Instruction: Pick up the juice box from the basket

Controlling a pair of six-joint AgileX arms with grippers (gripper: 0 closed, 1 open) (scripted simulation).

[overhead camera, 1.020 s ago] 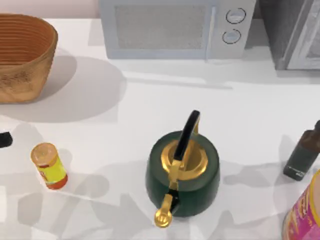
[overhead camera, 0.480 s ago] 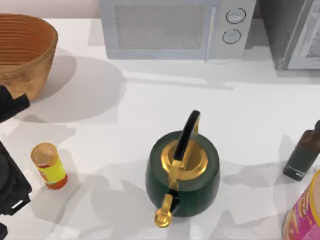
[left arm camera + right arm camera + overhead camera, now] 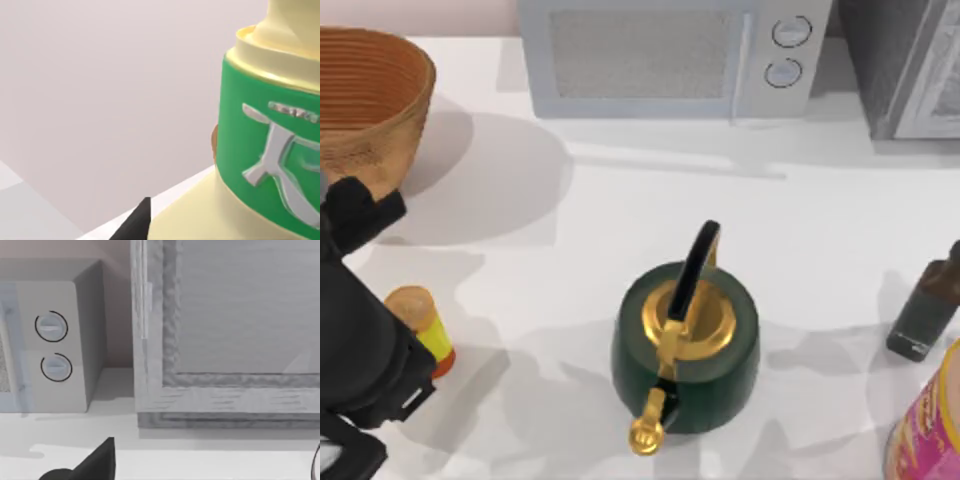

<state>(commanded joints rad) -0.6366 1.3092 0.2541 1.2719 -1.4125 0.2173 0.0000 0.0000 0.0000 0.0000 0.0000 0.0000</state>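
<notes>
Left gripper (image 3: 360, 215) beside basket (image 3: 370, 110), finger state cannot tell. Juice box unseen inside. Advice: rise above rim, centre, then descend vertically.

left arm (image 3: 360, 330): moved in from table's left edge | now overlaps yellow bottle (image 3: 420, 325) | beside basket (image 3: 370, 110)
</notes>
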